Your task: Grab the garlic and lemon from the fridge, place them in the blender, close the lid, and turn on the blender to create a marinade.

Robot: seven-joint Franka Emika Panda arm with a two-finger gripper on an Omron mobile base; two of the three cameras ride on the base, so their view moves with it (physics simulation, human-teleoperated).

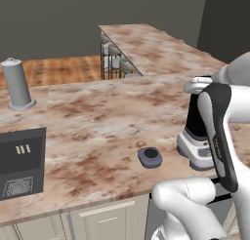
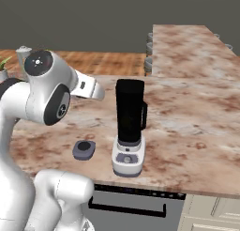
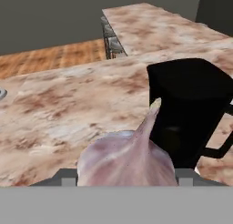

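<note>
My gripper (image 2: 100, 93) is shut on the garlic (image 3: 127, 158), a pinkish-white bulb whose thin pointed tip aims at the blender. The bulb hides most of the fingers in the hand view. The blender (image 2: 129, 113) is a tall black jar with a side handle on a light base, its top open. It stands on the marbled counter just right of my hand in the right base view. In the left base view my arm covers part of the blender (image 1: 195, 136). The dark blue-grey lid (image 1: 150, 157) lies flat on the counter left of the base. The lemon and the fridge are out of view.
A grey cylinder canister (image 1: 17, 84) stands at the counter's far left. A dark sink (image 1: 22, 166) sits at the near left edge. Stools (image 1: 116, 59) stand under the far counter arm. The counter's front edge (image 2: 140, 187) runs just below the blender.
</note>
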